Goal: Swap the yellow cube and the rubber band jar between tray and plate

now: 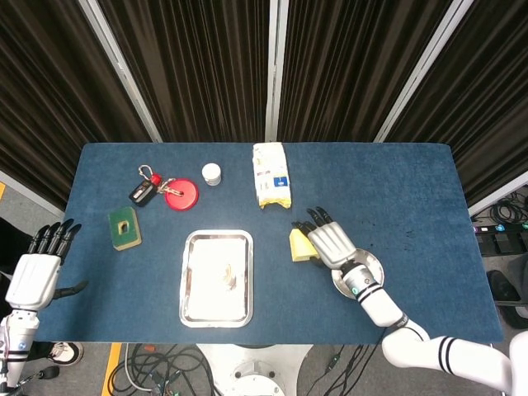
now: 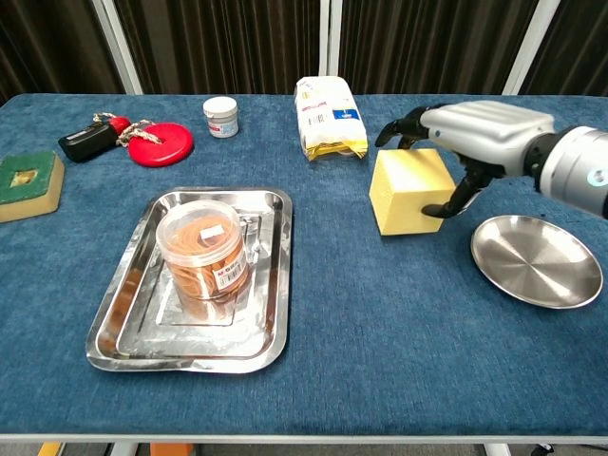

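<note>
The right hand [image 2: 472, 139] grips the cube [image 2: 408, 191] between tray [image 2: 275, 275] and plate [image 2: 538, 261], left hand [image 1: 35, 277] spread idle; a loose grip could drop the cube crooked.

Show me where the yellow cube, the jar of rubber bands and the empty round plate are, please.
yellow cube [image 2: 408, 198]: chest view, on its front face.
rubber band jar [image 2: 201, 255]: chest view, on its clear side wall, standing in the tray.
plate [image 2: 538, 259]: chest view, on its bare shiny middle.
</note>
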Available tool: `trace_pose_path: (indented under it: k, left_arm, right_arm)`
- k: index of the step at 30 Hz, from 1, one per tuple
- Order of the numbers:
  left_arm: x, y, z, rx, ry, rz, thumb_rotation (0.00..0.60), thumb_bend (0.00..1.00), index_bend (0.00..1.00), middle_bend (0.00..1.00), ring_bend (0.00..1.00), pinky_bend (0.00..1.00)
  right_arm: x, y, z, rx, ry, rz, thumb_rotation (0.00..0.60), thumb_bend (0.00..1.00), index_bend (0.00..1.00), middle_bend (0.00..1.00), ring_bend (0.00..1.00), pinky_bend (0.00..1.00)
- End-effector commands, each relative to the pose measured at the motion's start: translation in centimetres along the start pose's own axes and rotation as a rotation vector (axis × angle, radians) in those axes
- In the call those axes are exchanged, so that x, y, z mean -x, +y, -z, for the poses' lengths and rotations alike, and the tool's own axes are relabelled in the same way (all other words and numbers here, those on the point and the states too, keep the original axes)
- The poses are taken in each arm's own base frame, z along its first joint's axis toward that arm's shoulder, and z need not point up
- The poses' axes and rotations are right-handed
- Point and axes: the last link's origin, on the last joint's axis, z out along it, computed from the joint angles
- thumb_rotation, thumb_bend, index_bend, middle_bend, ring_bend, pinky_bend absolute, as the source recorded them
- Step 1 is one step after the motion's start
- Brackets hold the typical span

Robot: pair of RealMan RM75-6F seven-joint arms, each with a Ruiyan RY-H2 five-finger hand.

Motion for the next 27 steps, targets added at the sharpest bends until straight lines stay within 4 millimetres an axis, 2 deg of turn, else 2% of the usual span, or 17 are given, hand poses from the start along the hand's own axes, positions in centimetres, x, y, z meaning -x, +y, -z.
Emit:
trace_pose_path:
  k: [1, 3, 6, 12, 15, 18, 22, 27]
  left_arm:
    - [0.0, -0.1, 0.0, -0.003, 0.001, -0.001, 0.600, 0.00, 0.04, 0.00, 0.00, 0.06]
    - [0.0, -0.2, 0.0, -0.004, 0.001, -0.001, 0.600, 0.00, 0.04, 0.00, 0.00, 0.06]
    - [0.0, -0.1, 0.0, -0.003, -0.002, -0.002, 0.600, 0.00, 0.04, 0.00, 0.00, 0.06]
    - [0.4, 0.4, -0.2, 0.012, -0.016, 0.000, 0.600, 0.00, 0.04, 0.00, 0.00, 0.06]
    - [0.6, 0.9, -0.4, 0.030, -0.029, 0.002, 0.600, 0.00, 0.04, 0.00, 0.00, 0.06]
    - [0.7, 1.7, -1.0, 0.071, -0.047, -0.005, 0.600, 0.00, 0.04, 0.00, 0.00, 0.06]
    - [1.2, 3.5, -2.1, 0.146, -0.089, -0.001, 0.600, 0.00, 0.04, 0.00, 0.00, 0.06]
    - [2.3, 6.1, -3.3, 0.235, -0.125, 0.024, 0.600, 0.00, 0.04, 0.00, 0.00, 0.06]
  right_arm:
    - [0.5, -0.4, -0.6, -0.001, -0.024, 0.007, 0.600, 0.14, 0.02, 0.25, 0.00, 0.00]
    - [0.4, -0.5, -0.6, -0.002, -0.022, -0.001, 0.600, 0.10, 0.00, 0.14, 0.00, 0.00]
    - [-0.1, -0.6, -0.4, -0.008, -0.001, -0.024, 0.600, 0.06, 0.00, 0.04, 0.00, 0.00]
    - [-1.3, -0.1, 0.7, -0.018, 0.038, -0.060, 0.600, 0.06, 0.00, 0.00, 0.00, 0.00]
    - [-2.9, 0.6, 1.6, -0.016, 0.089, -0.090, 0.600, 0.06, 0.00, 0.00, 0.00, 0.00]
    - [-4.7, 2.4, 3.3, 0.018, 0.148, -0.082, 0.600, 0.06, 0.00, 0.00, 0.00, 0.00]
    - [-6.6, 5.5, 6.7, 0.092, 0.215, -0.079, 0.600, 0.06, 0.00, 0.00, 0.00, 0.00]
    - [-7.5, 8.2, 10.8, 0.174, 0.258, -0.072, 0.600, 0.06, 0.00, 0.00, 0.00, 0.00]
